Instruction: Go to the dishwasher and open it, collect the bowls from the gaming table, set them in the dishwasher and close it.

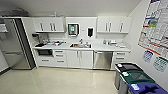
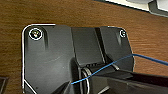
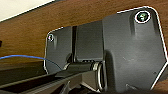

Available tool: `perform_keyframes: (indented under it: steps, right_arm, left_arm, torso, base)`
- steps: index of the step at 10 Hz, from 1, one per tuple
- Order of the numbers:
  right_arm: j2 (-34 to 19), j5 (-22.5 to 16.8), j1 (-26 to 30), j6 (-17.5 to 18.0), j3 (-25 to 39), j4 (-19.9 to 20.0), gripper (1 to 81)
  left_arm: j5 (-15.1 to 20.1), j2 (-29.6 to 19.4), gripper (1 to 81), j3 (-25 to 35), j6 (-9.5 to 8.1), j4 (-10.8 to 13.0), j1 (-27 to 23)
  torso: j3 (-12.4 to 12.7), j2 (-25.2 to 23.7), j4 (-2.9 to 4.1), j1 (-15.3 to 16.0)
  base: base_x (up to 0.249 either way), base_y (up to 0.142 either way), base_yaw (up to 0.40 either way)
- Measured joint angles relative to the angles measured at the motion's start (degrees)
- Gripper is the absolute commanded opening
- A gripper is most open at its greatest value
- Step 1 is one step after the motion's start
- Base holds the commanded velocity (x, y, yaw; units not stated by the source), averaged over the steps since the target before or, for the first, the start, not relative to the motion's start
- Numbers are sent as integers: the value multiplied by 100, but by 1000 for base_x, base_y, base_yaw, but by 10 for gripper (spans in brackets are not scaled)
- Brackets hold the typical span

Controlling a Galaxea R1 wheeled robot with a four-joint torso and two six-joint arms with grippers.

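Grippers: I can't tell from either wrist camera whether mine are released or clenched; both arms look tucked over a brown wood-grain surface, presumably stowed for driving.
Dishwasher (image 1: 102, 60): under the counter (image 1: 100, 47), right of the sink (image 1: 80, 45), between white cabinet doors (image 1: 80, 59) and drawers (image 1: 120, 58).
Facing: its steel front points straight at me, door shut, handle across the top.
Long axis: upright.
Approach: I judge the floor (image 1: 62, 80) open; bins (image 1: 136, 80) stand at my right.
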Motion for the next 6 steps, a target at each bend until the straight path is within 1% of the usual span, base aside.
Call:
perform_keyframes:
  steps: [6]
  right_arm:
    - [0, -6, 13, 0, 0, 0, 811]
  left_arm:
    - [-2, -29, 811, 2, 0, 0, -5]
  torso:
    - [-2, 0, 0, -2]
  base:
    - [147, 0, 0]
